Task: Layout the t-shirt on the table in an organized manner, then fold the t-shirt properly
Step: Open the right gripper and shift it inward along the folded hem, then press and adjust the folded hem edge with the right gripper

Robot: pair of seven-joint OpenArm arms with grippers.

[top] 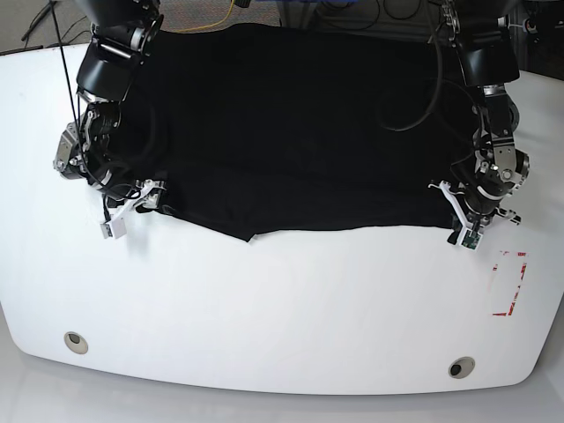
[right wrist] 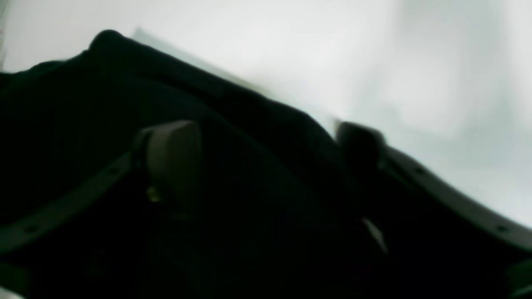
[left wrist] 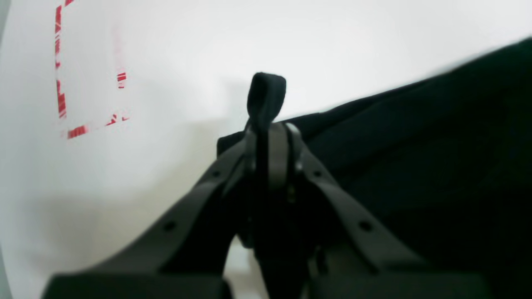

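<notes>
Left gripper point(left wrist: 266, 97): I see its jaws closed on a fold of the plain black soft-fabric t-shirt point(left wrist: 415, 158); a tab of cloth sticks up past the tips in the left wrist view. In the base view that gripper point(top: 460, 222) sits at the shirt's near corner, at about 3 o'clock on the large glossy white table point(top: 291, 308).

Right gripper point(right wrist: 266, 137): jaws stand apart, one pale pad point(right wrist: 174, 153) lying over the black cloth, the other finger point(right wrist: 359, 143) at the fabric edge against the white top. The view is blurred and I can't tell whether cloth is actually pinched between them. In the base view this gripper point(top: 141, 196) is at the shirt's other near corner, at about 9 o'clock.

T-shirt point(top: 300, 132): spread wide across the far half of the table, running from about 10 o'clock to 2 o'clock, far edge reaching the table's 12 o'clock rim. The near hem is uneven, with a small point dipping toward me left of centre.

Further out: a small red rectangular outline mark point(top: 510, 284) at about 4 o'clock, just beyond the left gripper, clear of the fabric. It also shows upper left in the left wrist view point(left wrist: 62, 74). Two round holes sit near the 6 o'clock rim, one toward 7 point(top: 76, 342), one toward 5 point(top: 460, 367).
</notes>
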